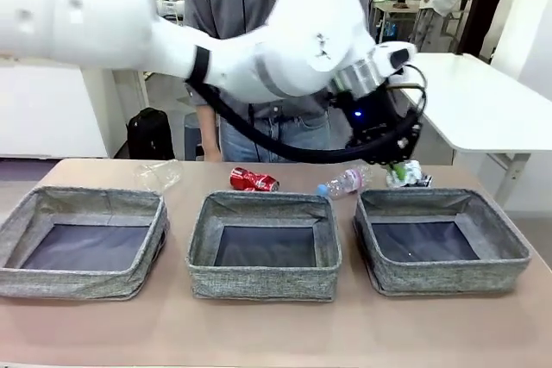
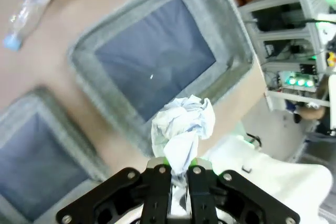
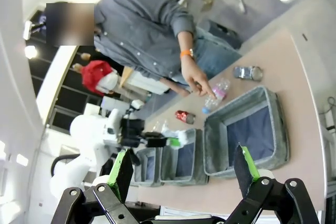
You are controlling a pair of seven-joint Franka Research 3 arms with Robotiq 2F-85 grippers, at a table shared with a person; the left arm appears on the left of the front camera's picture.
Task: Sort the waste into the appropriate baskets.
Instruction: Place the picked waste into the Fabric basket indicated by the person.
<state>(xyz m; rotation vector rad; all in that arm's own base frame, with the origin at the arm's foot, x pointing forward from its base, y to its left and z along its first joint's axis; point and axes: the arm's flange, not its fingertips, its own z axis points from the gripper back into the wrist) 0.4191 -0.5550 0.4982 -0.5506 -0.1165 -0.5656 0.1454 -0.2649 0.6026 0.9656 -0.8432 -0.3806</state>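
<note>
My left gripper (image 2: pixel 178 174) is shut on the crumpled white paper wad (image 2: pixel 184 129), hanging above the right basket (image 2: pixel 231 35). In the front view the left arm reaches across to that basket (image 1: pixel 440 277), with its gripper (image 1: pixel 397 164) over the far rim. Behind the baskets lie a crushed red can (image 1: pixel 253 180) and a blue-capped clear bottle (image 1: pixel 345 183). A crushed dark can (image 3: pixel 248 73) lies past the right basket. The middle basket (image 1: pixel 263 286) and left basket (image 1: pixel 82 277) hold nothing. My right gripper (image 3: pixel 184 174) stands open, high above the table.
A person stands at the far side with a hand (image 3: pixel 197 82) on the bottle (image 3: pixel 217 94). Crumpled clear plastic (image 1: pixel 159 174) lies behind the left basket. A white table (image 1: pixel 483 101) stands at the back right.
</note>
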